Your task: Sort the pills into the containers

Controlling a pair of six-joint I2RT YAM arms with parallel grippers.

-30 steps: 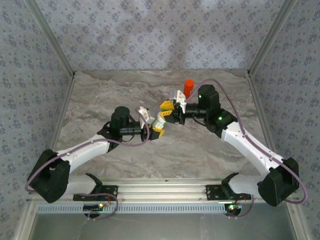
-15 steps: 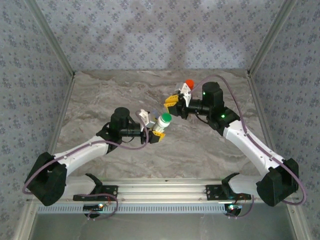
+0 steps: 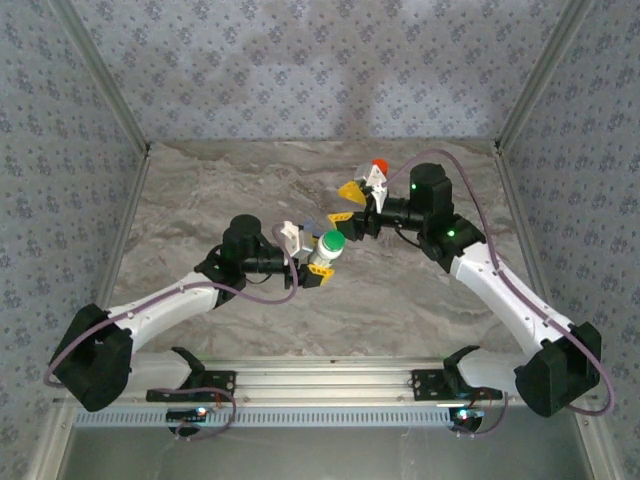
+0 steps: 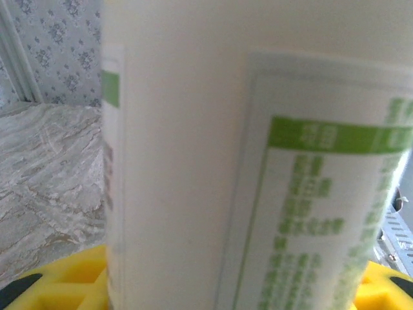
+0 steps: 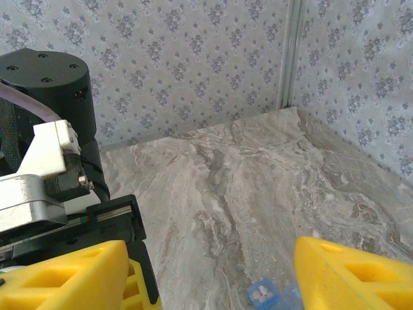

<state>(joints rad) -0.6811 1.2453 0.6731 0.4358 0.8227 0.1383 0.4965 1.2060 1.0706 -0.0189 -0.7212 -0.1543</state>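
Filling the left wrist view almost edge to edge, the white bottle point(image 4: 193, 155) shows just its side and a blurred green-printed label that cannot be read; its cap and base are cut off there. Yellow fingertips point(image 4: 58, 284) peek out at the lower corners on either side of the bottle, so the left gripper point(image 3: 312, 258) is clamped on it. The overhead view adds what the wrist view lacks: the bottle's green cap is on and points up towards the camera. The bottle is opaque, so its contents cannot be told.

The pill box point(image 5: 271, 294) is cut off by the bottom edge of the right wrist view. One translucent blue compartment shows a couple of small white pills; the rest is out of frame. From above it is only a faint bluish sliver just beyond the bottle, too small to make out compartments.

The right gripper point(image 3: 344, 202) hangs beyond and to the right of the bottle, its yellow fingers point(image 5: 71, 274) spread wide with nothing held between them.

Farther from the bottle, past the right gripper, an orange bottle point(image 3: 379, 165) is mostly hidden behind that gripper.
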